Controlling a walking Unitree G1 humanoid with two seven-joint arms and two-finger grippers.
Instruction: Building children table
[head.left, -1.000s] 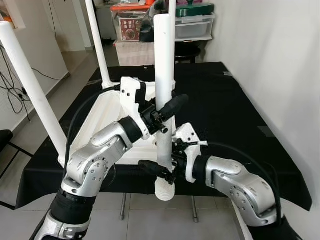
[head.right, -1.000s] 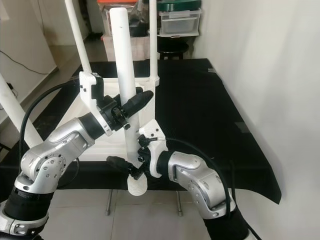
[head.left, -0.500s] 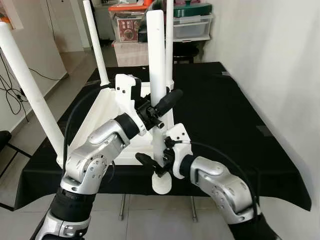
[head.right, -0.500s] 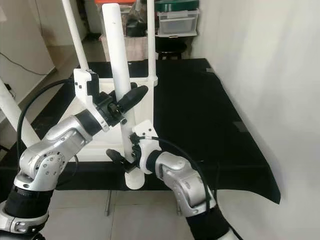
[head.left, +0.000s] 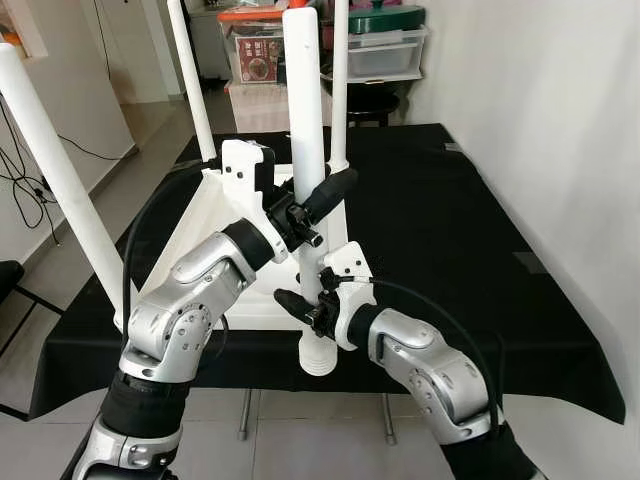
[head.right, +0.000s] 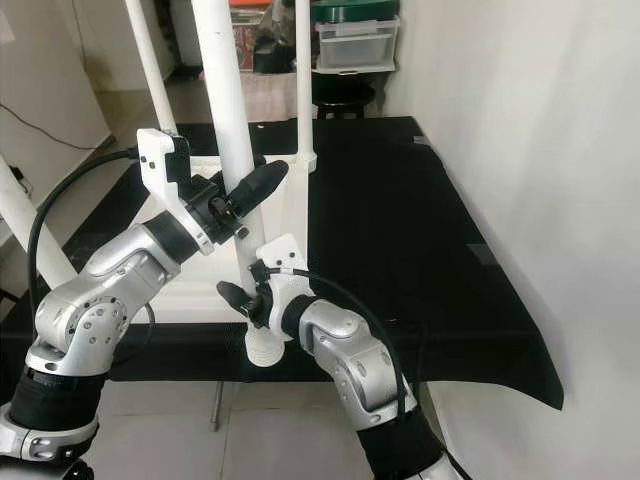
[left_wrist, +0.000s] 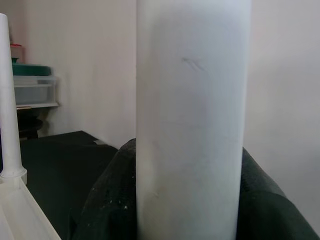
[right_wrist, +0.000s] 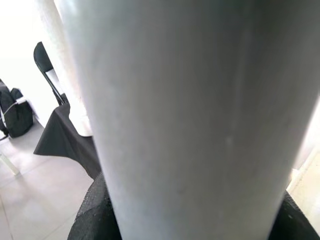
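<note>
Currently both arms hold one loose white table leg (head.left: 305, 120) upright in front of the robot, at the near edge of the black-draped worktop (head.left: 450, 230). The left gripper (head.left: 318, 203) pinches the leg at mid-height, its black fingers (left_wrist: 105, 205) pressed against either side of the tube. The right gripper (head.left: 306, 310) clamps the same leg lower down, just above the flared threaded end (head.left: 318, 357), with its fingers (right_wrist: 95, 220) also closed around the tube. The two-point hold, one high and one low, appears intended to keep the leg from swinging while its end is steered toward a mount.

The leg's long axis is close to vertical, tilted slightly so that the top leans away from the robot. The flared end points down and hangs just off the worktop's front edge, above the floor (head.left: 300, 440). The plain rounded end points up.

The inverted white tabletop (head.left: 225, 230) lies on the worktop directly behind the grippers, underside up. Three legs are already fitted and stand upward from its corners: one at the far left (head.left: 192, 80), one at the far right (head.left: 340, 80), and one at the near left (head.left: 60, 180). By judgement, the near right corner is the remaining mount, and the held leg must be lifted over it and seated flared end down.
</note>
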